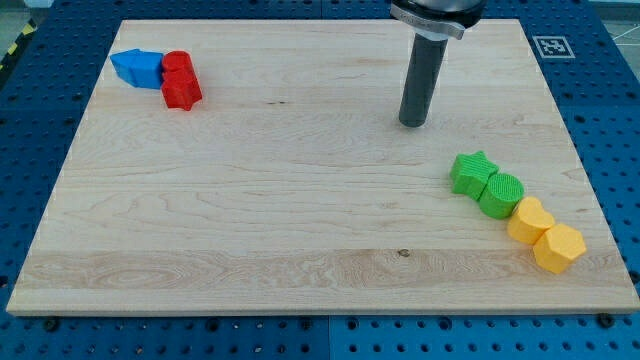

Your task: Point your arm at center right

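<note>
Upright, planted my tip (413, 123) on bare board (280, 200) in upper right of frame, touched nothing, well above green star block (472, 171)

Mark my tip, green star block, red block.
My tip (413, 123), camera view, rod's very end.
Green star block (472, 171), camera view, top face.
Red block (181, 82), camera view, top face.

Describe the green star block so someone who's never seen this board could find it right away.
Look to the wooden board's right side, where four blocks run diagonally toward the bottom right corner. The green star block is the uppermost, nearest my tip. Unlike the round green block touching it, it has points.
</note>
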Motion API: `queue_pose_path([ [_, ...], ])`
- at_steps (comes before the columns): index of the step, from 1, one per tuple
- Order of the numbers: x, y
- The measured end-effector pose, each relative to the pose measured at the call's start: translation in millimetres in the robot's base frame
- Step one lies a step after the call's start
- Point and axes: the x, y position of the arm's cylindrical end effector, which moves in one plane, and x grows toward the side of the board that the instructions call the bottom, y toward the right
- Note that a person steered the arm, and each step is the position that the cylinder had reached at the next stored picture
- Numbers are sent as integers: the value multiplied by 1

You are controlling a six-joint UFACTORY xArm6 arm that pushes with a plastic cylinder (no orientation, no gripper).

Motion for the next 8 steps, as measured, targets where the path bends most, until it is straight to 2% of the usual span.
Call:
queue_pose_path([
  [2, 5, 16],
  [3, 3, 42],
  [5, -3, 141],
  [6, -8, 142],
  [7, 61, 164],
  [8, 63, 164],
])
